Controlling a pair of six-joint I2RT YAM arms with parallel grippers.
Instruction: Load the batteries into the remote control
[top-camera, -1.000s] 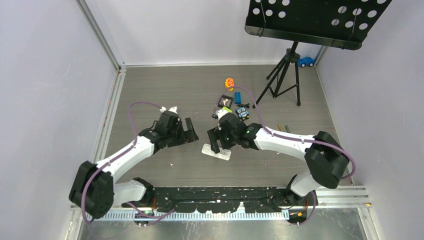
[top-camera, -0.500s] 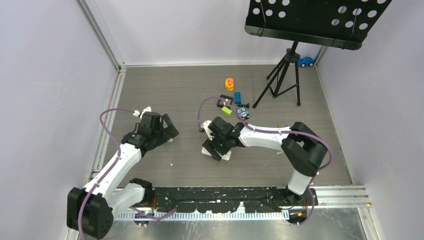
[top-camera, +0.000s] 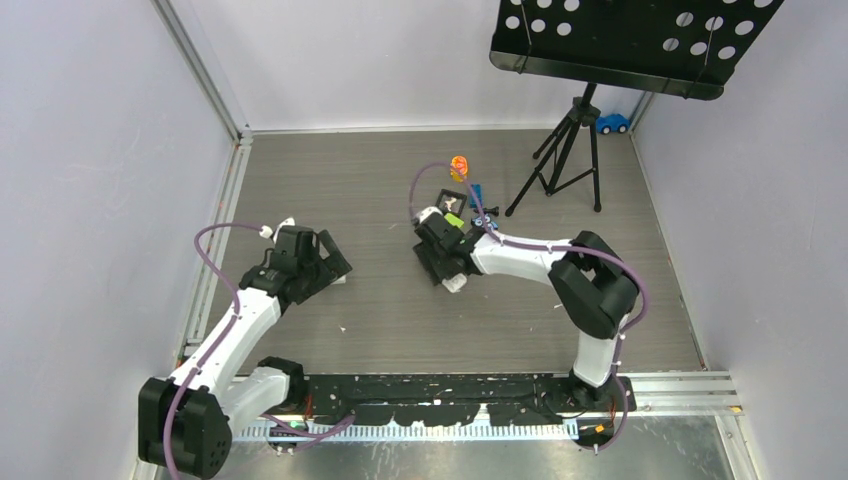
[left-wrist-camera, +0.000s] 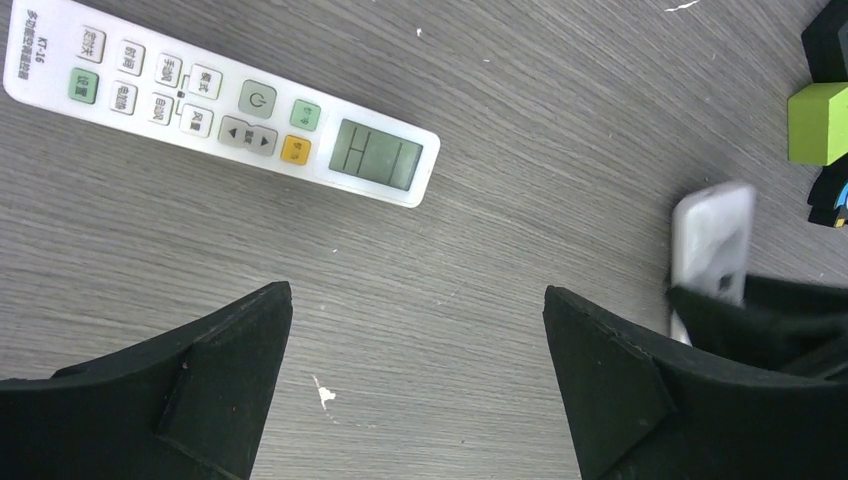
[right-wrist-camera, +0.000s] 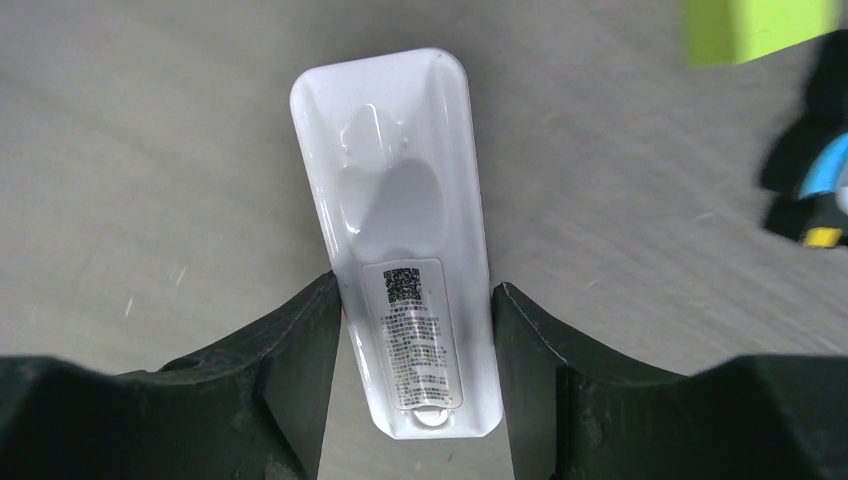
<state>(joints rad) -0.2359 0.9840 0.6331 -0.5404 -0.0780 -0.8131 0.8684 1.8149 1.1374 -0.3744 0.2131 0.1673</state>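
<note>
The remote control lies face up in the left wrist view, white with a pale display and grey buttons. My left gripper hangs open over bare table just short of it, at the left in the top view. My right gripper is shut on a shorter glossy white remote, back up with a QR label. Its fingers press both long sides. That remote pokes out below the right gripper and also shows in the left wrist view. The batteries are out of view.
A green block, a blue block, an orange toy and a black-and-blue toy cluster just beyond the right gripper. A black tripod stand and a blue toy car are at the back right.
The left arm drew back to the left and its gripper stayed wide open. The right gripper came over the shorter remote, closed on it and carried it toward the toys.
</note>
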